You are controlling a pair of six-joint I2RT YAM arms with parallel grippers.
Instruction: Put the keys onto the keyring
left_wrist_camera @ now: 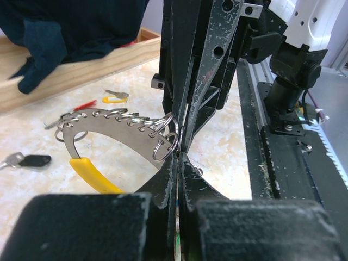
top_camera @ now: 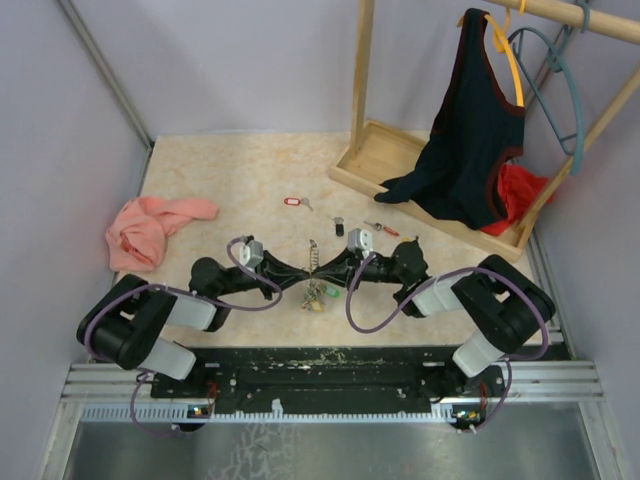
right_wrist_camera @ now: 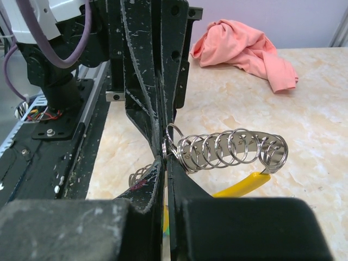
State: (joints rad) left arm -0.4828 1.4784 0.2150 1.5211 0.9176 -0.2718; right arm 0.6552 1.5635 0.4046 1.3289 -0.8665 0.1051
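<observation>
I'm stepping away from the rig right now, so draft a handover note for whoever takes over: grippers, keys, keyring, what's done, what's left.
Left gripper: shut on the keyring, a ring partway along a curved metal strip of split rings.
Right gripper: shut, apparently on the same ring, from the opposite side.
Keys: a small bunch of keys sits below the grippers. Loose beyond them are a red-tagged key, a black-headed key, a red key and a yellow-tagged key.
Done: ring gripped by both arms.
Left: thread on the loose keys; none is picked up.
</observation>
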